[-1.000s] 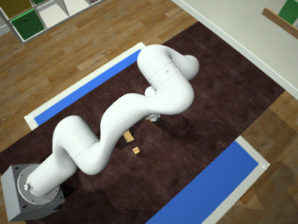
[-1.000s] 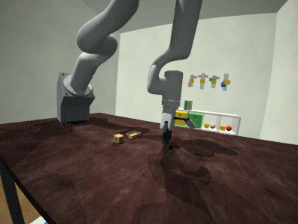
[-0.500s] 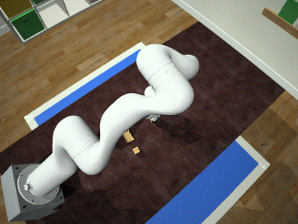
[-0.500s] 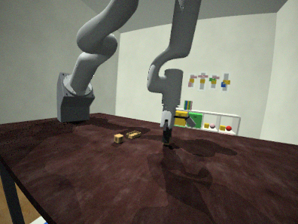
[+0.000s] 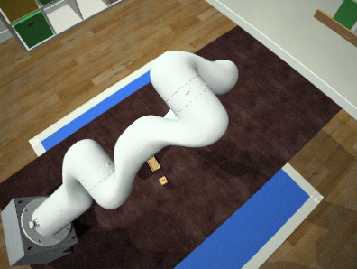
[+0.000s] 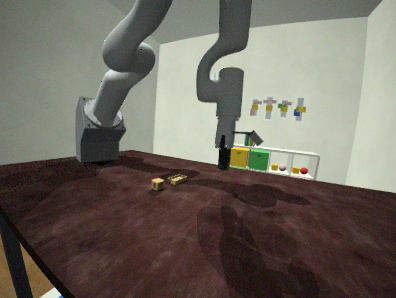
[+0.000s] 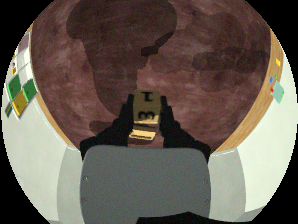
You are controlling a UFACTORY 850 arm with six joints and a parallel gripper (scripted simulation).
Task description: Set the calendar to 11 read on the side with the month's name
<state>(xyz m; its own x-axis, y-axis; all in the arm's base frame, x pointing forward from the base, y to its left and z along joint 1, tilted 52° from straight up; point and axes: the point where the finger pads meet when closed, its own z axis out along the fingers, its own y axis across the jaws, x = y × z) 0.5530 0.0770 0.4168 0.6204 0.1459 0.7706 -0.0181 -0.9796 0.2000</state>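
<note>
Carrying seems the present step: the gripper [image 6: 223, 163] [image 7: 146, 103] is closed on one cube [image 7: 146, 104], above the table [image 6: 165, 235] [image 5: 234, 149]. The tray [image 5: 153, 163] [image 6: 178, 181] lies apart, the second cube [image 5: 163, 180] [image 6: 157, 184] beside it. Next, probably, turn the needed digit upright, then lower.

Table top [image 5: 252, 95] [image 6: 200, 225] [image 7: 210, 85] mottled, matt; arm [image 5: 198, 117] [image 6: 232, 90] smooth; floor [image 5: 104, 50] wood.

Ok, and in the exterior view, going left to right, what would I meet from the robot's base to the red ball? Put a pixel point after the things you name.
Robot's base [image 6: 100, 145], loose cube [image 6: 157, 184] [image 5: 163, 180], tray [image 6: 177, 179] [image 5: 153, 163], hand [image 6: 223, 167] [image 7: 146, 103], green bin [image 6: 259, 160], red ball [image 6: 304, 170].
</note>
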